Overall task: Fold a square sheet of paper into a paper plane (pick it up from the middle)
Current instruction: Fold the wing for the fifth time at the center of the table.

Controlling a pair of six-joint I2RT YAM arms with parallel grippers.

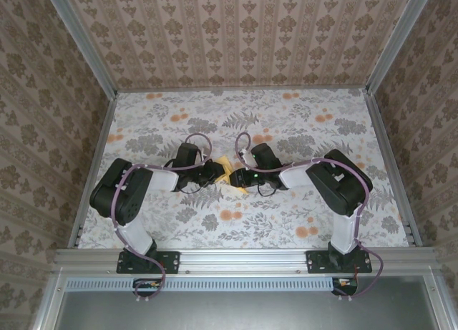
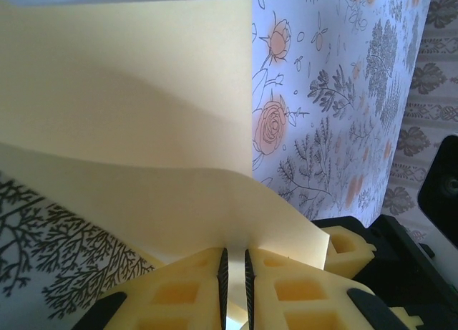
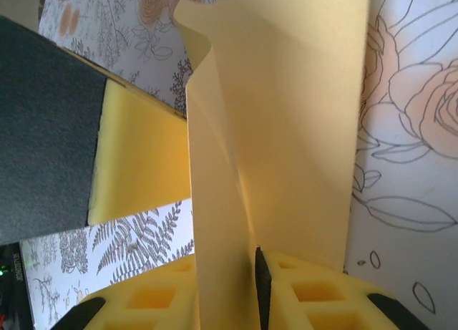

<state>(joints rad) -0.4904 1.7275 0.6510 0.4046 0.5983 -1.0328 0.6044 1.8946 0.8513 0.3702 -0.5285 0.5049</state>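
The square sheet of paper [image 1: 233, 175], plain yellow and partly folded, hangs between both grippers above the middle of the table. In the left wrist view the sheet [image 2: 129, 94] rises in two bent layers from my left gripper [image 2: 234, 265]. Its jaws stand a narrow slit apart with the paper's edge pinched in it. In the right wrist view the paper [image 3: 286, 129] stands upright and creased at my right gripper [image 3: 236, 276]. One dark pad [image 3: 262, 287] shows against the sheet and the other is hidden behind it. The grippers [image 1: 220, 174] [image 1: 242, 178] face each other almost touching.
The table top [image 1: 286, 129] is a floral print with grey ferns and orange blotches. Patterned walls and aluminium rails [image 1: 390, 158] fence it on three sides. The left gripper's yellow finger [image 3: 139, 151] lies close to the right gripper's view, and the right finger [image 2: 348, 248] sits beside the left jaws.
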